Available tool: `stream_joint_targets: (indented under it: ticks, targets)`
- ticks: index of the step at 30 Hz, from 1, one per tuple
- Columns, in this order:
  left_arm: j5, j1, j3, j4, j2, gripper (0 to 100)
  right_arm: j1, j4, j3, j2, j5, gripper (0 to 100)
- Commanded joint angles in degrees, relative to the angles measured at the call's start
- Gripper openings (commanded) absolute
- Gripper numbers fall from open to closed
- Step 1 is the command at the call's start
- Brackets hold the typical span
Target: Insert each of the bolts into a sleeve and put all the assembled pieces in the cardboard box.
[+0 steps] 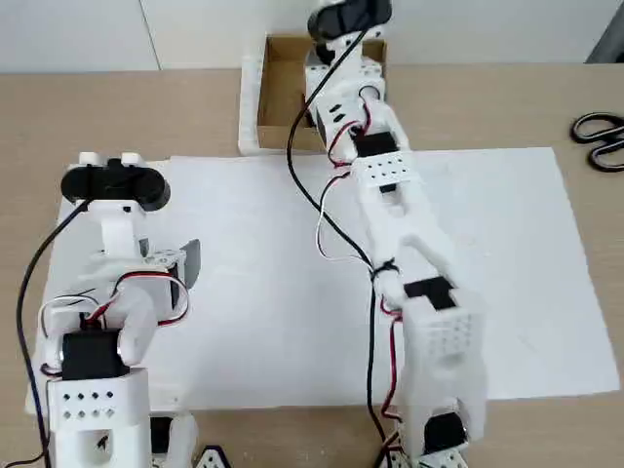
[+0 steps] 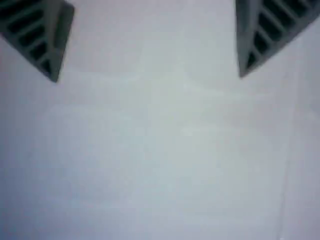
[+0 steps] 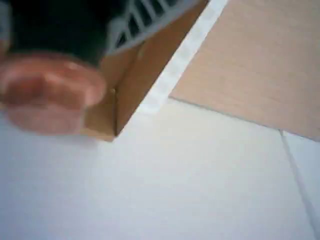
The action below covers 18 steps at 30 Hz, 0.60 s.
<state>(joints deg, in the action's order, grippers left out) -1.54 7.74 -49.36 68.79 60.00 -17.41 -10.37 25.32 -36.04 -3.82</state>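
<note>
Two-arm bench scene, seen from above and from both wrists. The right arm [image 1: 390,175] stretches to the far side of the table [image 1: 117,107], its end over the cardboard box [image 1: 281,97], which stands just beyond the far edge of the white paper sheet [image 1: 487,253]. From the wrist, the right gripper [image 3: 107,52] shows one ribbed jaw set against a blurred piece [image 3: 50,95] with a dark upper part and a pinkish lower part, taken here to be a bolt seated in its sleeve. The jaws look closed on it, though the second jaw is hidden. The piece hangs beside a corner of the box wall.

The left gripper [image 2: 146,77] hangs low over the near-left part of the sheet, jaws spread wide with nothing between them. A pair of scissors [image 1: 600,136] lies at the far right of the table, apart from the work.

Progress, as a judgement: no loose bolts or sleeves lie on the sheet, so assembly appears finished and the piece at the box is probably the last. What is left is to let it go inside the box. The box contents are hidden by the arm and cannot be counted.
</note>
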Motion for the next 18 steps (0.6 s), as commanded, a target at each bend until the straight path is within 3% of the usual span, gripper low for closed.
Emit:
stream_joint_targets:
  ticks: [1, 18]
  targets:
    - [0.09, 0.09, 2.68, 0.35, 0.62, 22, -1.27, 2.68, 9.32, -4.26, 0.62, 0.4]
    - [0.09, 0.09, 2.59, 0.35, 0.62, 22, -3.38, 3.82, 22.51, -20.44, 0.7, 0.9]
